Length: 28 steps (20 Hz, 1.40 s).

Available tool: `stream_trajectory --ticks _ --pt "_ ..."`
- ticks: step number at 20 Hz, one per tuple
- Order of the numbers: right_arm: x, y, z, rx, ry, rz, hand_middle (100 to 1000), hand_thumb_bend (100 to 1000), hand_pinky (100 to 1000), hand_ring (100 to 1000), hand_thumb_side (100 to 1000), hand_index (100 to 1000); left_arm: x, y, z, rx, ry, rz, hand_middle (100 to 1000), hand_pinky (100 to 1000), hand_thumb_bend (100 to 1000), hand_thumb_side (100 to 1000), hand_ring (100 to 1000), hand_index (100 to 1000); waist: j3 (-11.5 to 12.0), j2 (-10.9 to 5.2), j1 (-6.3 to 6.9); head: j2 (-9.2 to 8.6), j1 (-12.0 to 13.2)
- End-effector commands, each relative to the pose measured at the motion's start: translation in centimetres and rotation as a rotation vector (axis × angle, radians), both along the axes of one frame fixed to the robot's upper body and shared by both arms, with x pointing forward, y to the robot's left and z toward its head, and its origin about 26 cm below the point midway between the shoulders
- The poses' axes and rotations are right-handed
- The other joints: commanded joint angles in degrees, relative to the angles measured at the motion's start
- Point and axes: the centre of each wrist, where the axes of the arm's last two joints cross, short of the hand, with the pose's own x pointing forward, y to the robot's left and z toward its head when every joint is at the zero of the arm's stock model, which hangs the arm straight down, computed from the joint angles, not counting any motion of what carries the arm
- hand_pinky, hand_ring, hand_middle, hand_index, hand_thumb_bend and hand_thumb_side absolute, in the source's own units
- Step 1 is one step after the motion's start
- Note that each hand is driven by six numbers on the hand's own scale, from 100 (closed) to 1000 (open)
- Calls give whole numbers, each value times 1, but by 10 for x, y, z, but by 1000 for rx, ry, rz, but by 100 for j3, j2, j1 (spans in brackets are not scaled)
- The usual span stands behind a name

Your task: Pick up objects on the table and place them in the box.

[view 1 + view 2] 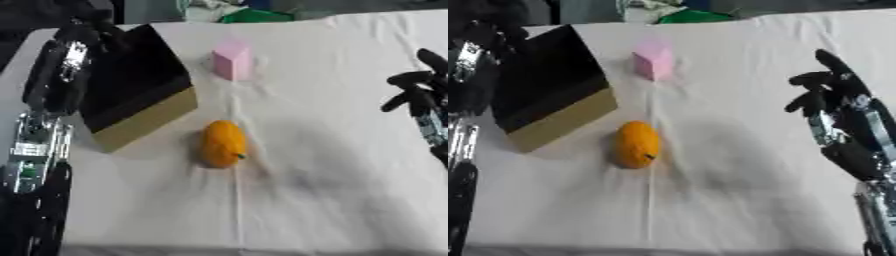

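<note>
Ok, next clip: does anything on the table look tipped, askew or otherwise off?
Only the box stands out: it sits skewed to the table edges and looks tilted, beside the left arm. The orange fruit and pink block lie apart on the cloth, nothing spilled. The right robot hand hovers with nothing in it.

One box (pixel 140 95), black with a tan side, on the white-clothed counter (pixel 332 165). One orange fruit (pixel 224 143). One pink block (pixel 232 60). Two robot hands in view: left hand (pixel 83 30), right hand (pixel 829 87). Green item at far edge (pixel 254 16), one.
</note>
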Motion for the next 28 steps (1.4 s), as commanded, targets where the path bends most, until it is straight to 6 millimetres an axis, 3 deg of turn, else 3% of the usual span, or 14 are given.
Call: stream_trajectory --ticks 1,5,12,18,23,28 --pt "-1 -2 9 -14 -30 5 711 100 967 554 526 1000 9 4 21 173 -62 -44 655 721 100 667 645 847 -15 -112 2 -28 31" --pt "-1 -2 7 -19 -24 10 711 100 967 555 525 1000 31 -7 34 403 -131 -154 670 730 100 646 655 849 -48 -146 20 -9 57" --pt "-1 -2 5 -28 -16 16 711 100 967 556 524 1000 67 -46 44 775 -238 -384 682 739 100 582 665 845 -111 -203 40 21 87" --pt "-1 -2 4 -33 -10 19 711 100 967 556 524 1000 90 -67 46 1084 -330 -542 688 748 107 405 672 840 -145 -225 61 39 87" --pt "-1 -2 3 -36 -7 17 710 100 967 556 525 1000 92 -72 50 1266 -399 -573 693 760 313 297 671 843 -151 -222 79 49 82" --pt "-1 -2 3 -38 -6 19 710 100 967 556 525 1000 88 -90 41 1397 -408 -610 696 763 377 288 672 843 -180 -219 91 52 89"
